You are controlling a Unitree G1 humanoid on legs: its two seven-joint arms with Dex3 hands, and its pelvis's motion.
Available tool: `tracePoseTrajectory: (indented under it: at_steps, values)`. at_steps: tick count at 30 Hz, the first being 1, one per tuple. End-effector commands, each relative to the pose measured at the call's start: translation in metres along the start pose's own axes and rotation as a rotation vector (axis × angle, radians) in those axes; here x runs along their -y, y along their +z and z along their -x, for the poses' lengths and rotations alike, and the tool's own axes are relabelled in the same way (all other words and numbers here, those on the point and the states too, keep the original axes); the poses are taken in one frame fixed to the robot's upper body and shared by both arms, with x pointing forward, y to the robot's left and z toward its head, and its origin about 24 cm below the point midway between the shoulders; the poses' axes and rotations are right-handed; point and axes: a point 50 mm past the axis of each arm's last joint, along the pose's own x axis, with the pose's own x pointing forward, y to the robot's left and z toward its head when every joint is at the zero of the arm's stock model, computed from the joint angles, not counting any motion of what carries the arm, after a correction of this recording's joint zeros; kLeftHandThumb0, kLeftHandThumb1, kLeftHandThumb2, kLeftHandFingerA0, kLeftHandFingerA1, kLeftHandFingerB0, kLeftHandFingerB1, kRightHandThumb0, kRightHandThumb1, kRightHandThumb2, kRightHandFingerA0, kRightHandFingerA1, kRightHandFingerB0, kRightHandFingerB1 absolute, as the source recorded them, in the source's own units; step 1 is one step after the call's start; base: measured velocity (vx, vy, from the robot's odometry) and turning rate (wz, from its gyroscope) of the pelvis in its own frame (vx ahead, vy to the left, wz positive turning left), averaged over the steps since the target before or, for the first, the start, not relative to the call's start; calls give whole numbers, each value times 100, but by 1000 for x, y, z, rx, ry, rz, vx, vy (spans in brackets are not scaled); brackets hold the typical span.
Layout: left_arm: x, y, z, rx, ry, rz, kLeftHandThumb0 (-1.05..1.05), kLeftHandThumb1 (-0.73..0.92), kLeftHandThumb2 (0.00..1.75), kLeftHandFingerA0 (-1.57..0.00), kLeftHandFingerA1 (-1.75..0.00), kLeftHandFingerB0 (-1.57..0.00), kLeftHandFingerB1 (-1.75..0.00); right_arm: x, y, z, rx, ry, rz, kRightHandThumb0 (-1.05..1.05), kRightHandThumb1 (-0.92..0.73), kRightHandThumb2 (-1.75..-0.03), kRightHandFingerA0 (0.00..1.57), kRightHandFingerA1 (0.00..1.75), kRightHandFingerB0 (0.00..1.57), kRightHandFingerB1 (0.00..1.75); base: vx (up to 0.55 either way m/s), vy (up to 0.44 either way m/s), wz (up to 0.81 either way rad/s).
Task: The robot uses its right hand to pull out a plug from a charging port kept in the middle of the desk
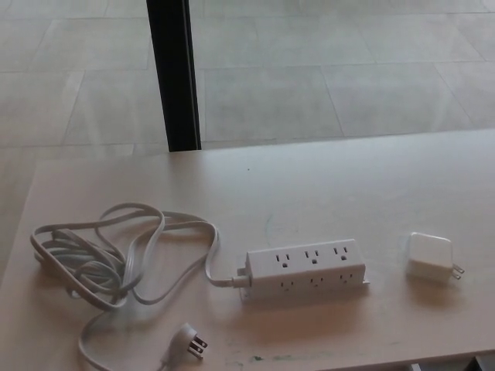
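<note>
A white charger plug [429, 257] is lying free at 3 o'clock of the power strip [305, 268], its sockets empty; no robot hand is showing, so finger state cannot be told.

Single head view, looking steeply down from close above the worktop [332, 185], facing outward toward the tiled floor [325, 69] beyond.

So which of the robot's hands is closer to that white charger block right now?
Neither can be named: no robot hand shows in the head view. The white charger block lies alone on the desk, unplugged, to the right of the power strip, on the robot's right side.
</note>
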Motion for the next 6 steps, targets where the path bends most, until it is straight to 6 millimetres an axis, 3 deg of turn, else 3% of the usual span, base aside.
tracePoseTrajectory:
  at_steps: [1, 2, 3, 6]
  values:
    - [-10, -11, 5, -29, 50, 16, -85, 92, 84, -72, -60, -44, -44, -42, -148, 60, -546, -716, -1144, -91, -69, -117, 84, 128, 0, 58, 0, 0, 0]
    - [-11, -12, 5, -34, 56, 18, -85, 92, 84, -72, -60, -44, -44, -44, -146, 58, -529, -719, -1193, -91, -69, -117, 84, 128, 0, 58, 0, 0, 0]
    - [-11, -13, 5, -34, 51, 21, -91, 83, 96, -67, -61, -42, -48, -47, -146, 57, -527, -686, -1172, -89, -66, -120, 105, 120, 0, 60, 0, 0, 0]
    - [-13, -14, 6, -36, 51, 22, -91, 83, 96, -67, -61, -42, -48, -48, -146, 57, -528, -673, -1164, -89, -66, -120, 105, 120, 0, 60, 0, 0, 0]
